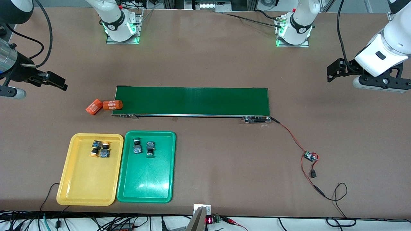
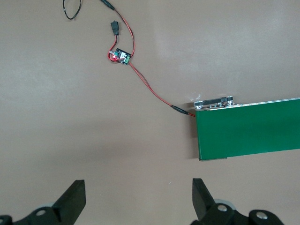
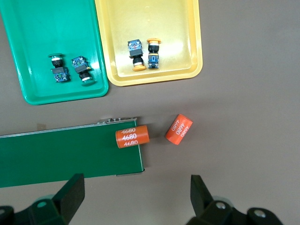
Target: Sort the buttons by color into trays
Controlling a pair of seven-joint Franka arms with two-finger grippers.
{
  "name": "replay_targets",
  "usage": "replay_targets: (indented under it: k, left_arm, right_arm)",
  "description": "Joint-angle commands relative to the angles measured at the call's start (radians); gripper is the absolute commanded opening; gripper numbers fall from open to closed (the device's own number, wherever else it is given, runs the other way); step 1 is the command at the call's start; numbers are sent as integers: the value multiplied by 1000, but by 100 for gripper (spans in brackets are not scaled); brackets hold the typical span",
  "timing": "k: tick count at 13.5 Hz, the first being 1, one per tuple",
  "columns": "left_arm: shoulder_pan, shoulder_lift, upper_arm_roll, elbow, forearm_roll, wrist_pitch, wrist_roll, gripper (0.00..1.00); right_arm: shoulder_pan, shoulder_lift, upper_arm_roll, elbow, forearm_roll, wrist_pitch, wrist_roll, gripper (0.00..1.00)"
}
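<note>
Sorting, as we judge it: not complete, 1 orange cylinder still on the belt.

- Yellow tray (image 1: 86, 183): we count 2 yellow-capped buttons (image 1: 99, 149), side by side at the end nearest the belt.
- Green tray (image 1: 146, 183): we count 2 green-capped buttons (image 1: 143, 148), likewise at the end nearest the belt.
- Belt (image 1: 192, 101): bare, save 1 orange cylinder (image 1: 112, 105) overlapping its end toward the right arm; a 2nd orange cylinder (image 1: 93, 107) lies on the table beside it.
- Left gripper (image 2: 138, 199): jaws wide, empty, over bare table off the belt's wired end.
- Right gripper (image 3: 136, 196): jaws wide, empty, over the belt end beside the cylinders.
</note>
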Motion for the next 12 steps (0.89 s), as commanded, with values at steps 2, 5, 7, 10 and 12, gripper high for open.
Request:
replay_targets:
  k: [2, 5, 7, 10, 12]
  left_arm:
    - [5, 5, -6, 24, 9, -17, -8, 100]
    - [5, 5, -6, 24, 9, -17, -8, 100]
    - [5, 5, -6, 24, 9, -17, -8, 100]
    - [5, 5, -6, 24, 10, -17, -8, 100]
    - [5, 5, -6, 24, 10, -17, -8, 100]
  right_arm:
    - [-9, 1, 4, 12, 9, -5, -11, 100]
    - [-9, 1, 4, 12, 9, -4, -11, 100]
    - [-7, 2, 4, 12, 9, -5, -14, 100]
    - [-5, 5, 4, 12, 7, -4, -16, 100]
    - [-5, 10, 4, 12, 7, -4, -13, 100]
